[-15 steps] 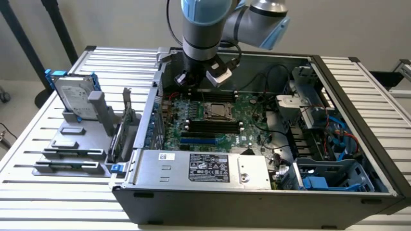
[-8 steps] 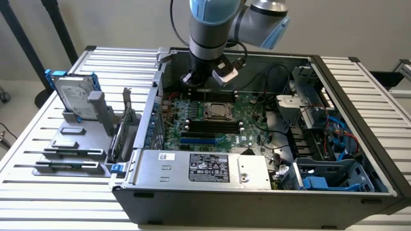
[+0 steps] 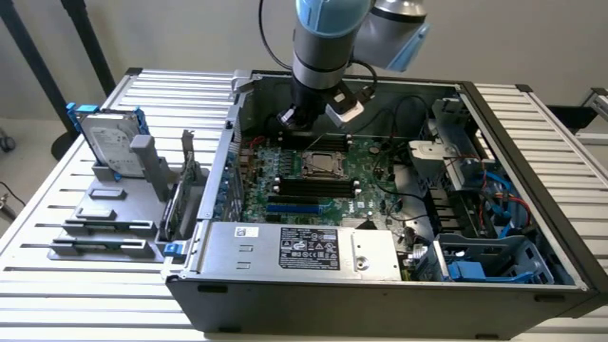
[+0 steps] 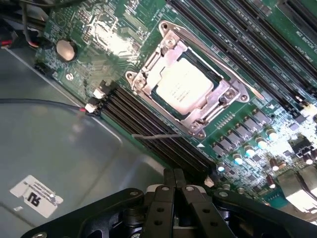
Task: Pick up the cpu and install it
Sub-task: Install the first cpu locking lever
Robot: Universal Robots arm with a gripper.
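The cpu is a small silver-grey square lying flat inside the metal socket frame on the green motherboard; in the exterior view the cpu sits near the middle of the board. My gripper is shut, its black fingers pressed together with nothing between them. It hovers above the board beside the socket, over the dark memory slots, apart from the chip. In the exterior view my gripper hangs just behind the socket inside the open computer case.
A silver hard drive in a blue bracket stands on a grey holder at the exterior view's left. The power supply fills the case's near side. Drive cages and blue cables crowd the exterior view's right. A thin black wire crosses the case wall.
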